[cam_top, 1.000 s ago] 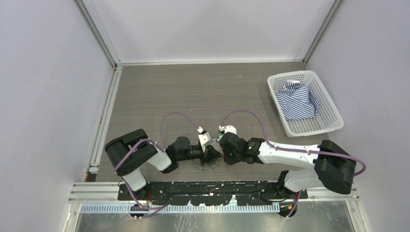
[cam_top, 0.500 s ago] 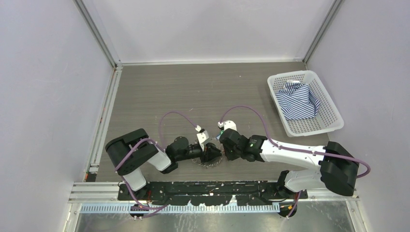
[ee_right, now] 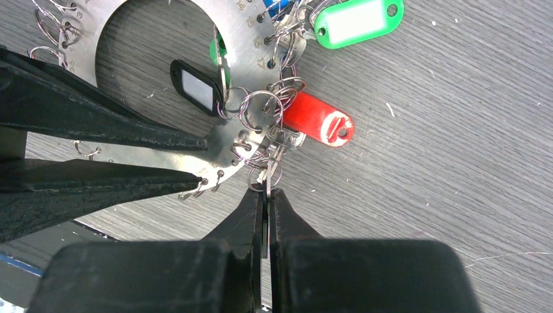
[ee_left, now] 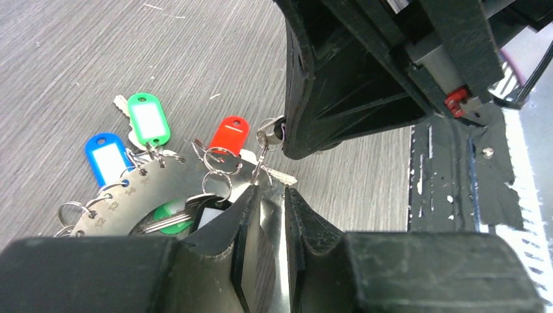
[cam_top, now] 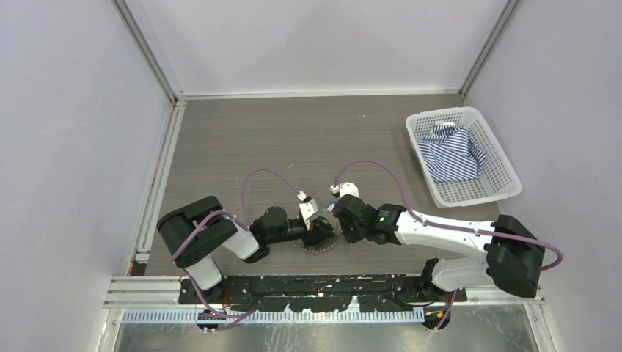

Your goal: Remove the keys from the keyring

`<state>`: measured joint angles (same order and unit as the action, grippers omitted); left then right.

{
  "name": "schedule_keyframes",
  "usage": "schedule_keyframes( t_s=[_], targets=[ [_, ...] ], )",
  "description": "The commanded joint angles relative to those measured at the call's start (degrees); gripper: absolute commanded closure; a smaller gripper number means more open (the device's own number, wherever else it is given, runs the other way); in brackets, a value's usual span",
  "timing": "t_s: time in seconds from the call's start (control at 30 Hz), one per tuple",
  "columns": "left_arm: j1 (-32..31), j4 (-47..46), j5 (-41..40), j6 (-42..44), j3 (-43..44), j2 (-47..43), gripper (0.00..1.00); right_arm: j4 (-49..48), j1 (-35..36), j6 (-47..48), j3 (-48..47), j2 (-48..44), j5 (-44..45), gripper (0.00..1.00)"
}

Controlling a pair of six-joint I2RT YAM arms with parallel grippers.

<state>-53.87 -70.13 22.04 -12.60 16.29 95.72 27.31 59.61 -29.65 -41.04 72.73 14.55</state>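
Observation:
The keyring [ee_left: 150, 189] is a flat silvery ring lying on the table near the front edge [cam_top: 317, 248]. Small split rings along its rim carry the keys, with green [ee_left: 149, 117], blue [ee_left: 107, 156], red [ee_right: 319, 120] and black [ee_right: 195, 88] tags. My left gripper [ee_left: 270, 190] is open, its fingers a little apart on either side of the ring's rim. My right gripper [ee_right: 268, 192] is shut on a thin silver key [ee_left: 264, 140] that hangs from a split ring next to the red tag. The two grippers meet tip to tip [cam_top: 330, 231].
A white basket [cam_top: 506, 183] holding a striped cloth [cam_top: 451, 154] stands at the far right. An aluminium rail [cam_top: 158, 191] runs along the table's left side. The black mounting plate [cam_top: 315, 282] lies along the near edge.
My left gripper's jaws have parted from shut to slightly open around the keyring's rim. The right gripper has shifted a little farther and stays shut on the key.

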Motion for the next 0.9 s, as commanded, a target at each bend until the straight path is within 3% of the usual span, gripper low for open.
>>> schedule_keyframes(
  t_s=[0.0, 0.3, 0.57, 0.87],
  targets=[
    [0.41, 4.93, 0.61, 7.56, 2.40, -3.73, 0.78, -1.55, -0.11, 1.47, -2.74, -2.22, 1.60, 0.99],
    [1.22, 7.47, 6.24, 15.11, 6.29, -2.70, 0.77, -6.05, -0.13, 2.18, -1.35, -2.78, 1.18, 0.99],
    [2.01, 9.60, 9.29, 15.25, 8.89, -0.57, 0.84, -6.51, -0.15, 2.16, -0.69, -4.07, 1.14, 0.99],
    [2.01, 12.21, 8.42, 15.62, 9.40, -0.57, 0.80, -6.28, -0.14, 2.05, -0.21, -4.58, 1.11, 0.99]
  ],
)
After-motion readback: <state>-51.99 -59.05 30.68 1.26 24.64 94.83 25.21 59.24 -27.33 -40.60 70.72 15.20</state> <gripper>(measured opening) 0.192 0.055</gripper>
